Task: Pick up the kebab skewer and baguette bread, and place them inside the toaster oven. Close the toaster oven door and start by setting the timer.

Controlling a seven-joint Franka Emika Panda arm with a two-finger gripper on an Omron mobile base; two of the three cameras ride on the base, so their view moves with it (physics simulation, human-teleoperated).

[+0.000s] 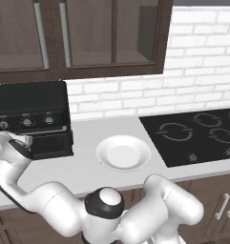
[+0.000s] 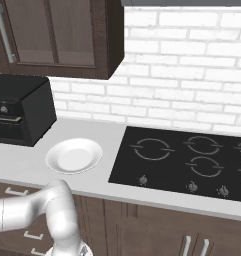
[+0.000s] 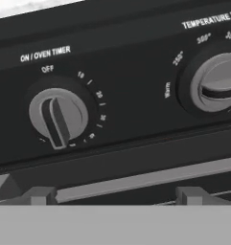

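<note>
My jaws' state I cannot tell, but the timer knob (image 3: 58, 118) on the toaster oven (image 1: 30, 102) looks stiff and smooth, best pinched across its raised ridge.

White brick wall (image 2: 192, 75), dark wood upper cabinets (image 1: 88, 38) at far left, pale grey counter (image 1: 88, 171), black cooktop (image 2: 192, 160) right, brown base cabinets (image 2: 157, 230) near
</note>
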